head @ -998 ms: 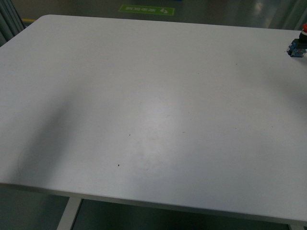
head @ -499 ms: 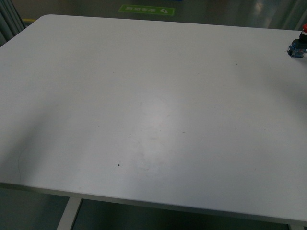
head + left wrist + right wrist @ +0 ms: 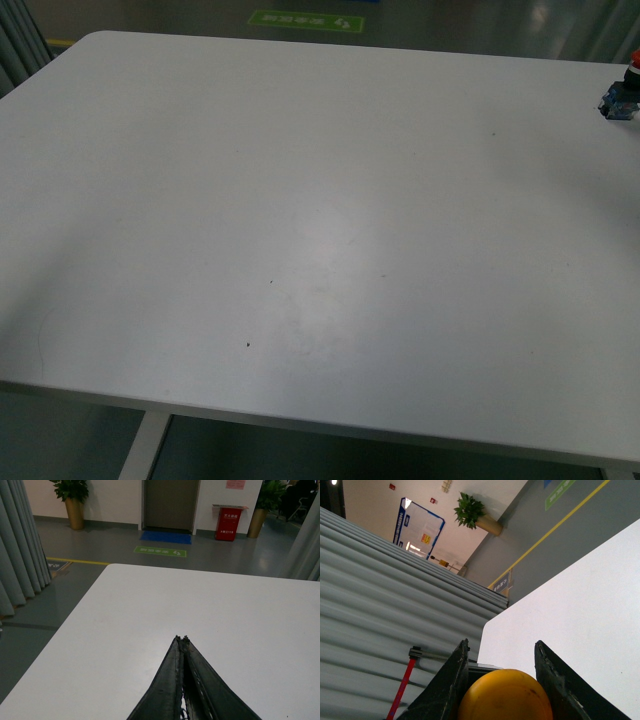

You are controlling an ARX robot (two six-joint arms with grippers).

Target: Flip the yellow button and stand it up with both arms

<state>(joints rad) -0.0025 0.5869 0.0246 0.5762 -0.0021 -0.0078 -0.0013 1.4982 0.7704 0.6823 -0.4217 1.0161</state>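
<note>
Once spread across the left of the surface (image 3: 300, 200), now faded out: the soft grey shadow of a second ago. Probably means an arm pulled clear of that side, not progress on the flip itself. Nothing else shifted; red-capped switch (image 3: 622, 95) parked at the far right edge.

Nowhere in the front view, the yellow button (image 3: 505, 695). Found instead in the right wrist view, gripped between the dark tapered fingers of the right claw (image 3: 502, 647), seemingly off the surface. Smooth, domed, slightly glossy orange-yellow cap; body hidden.

Left claw (image 3: 181, 640) pinched together on nothing, tips touching, above bare matte white top with a rounded corner. Handover and standing not yet done, by this look.
</note>
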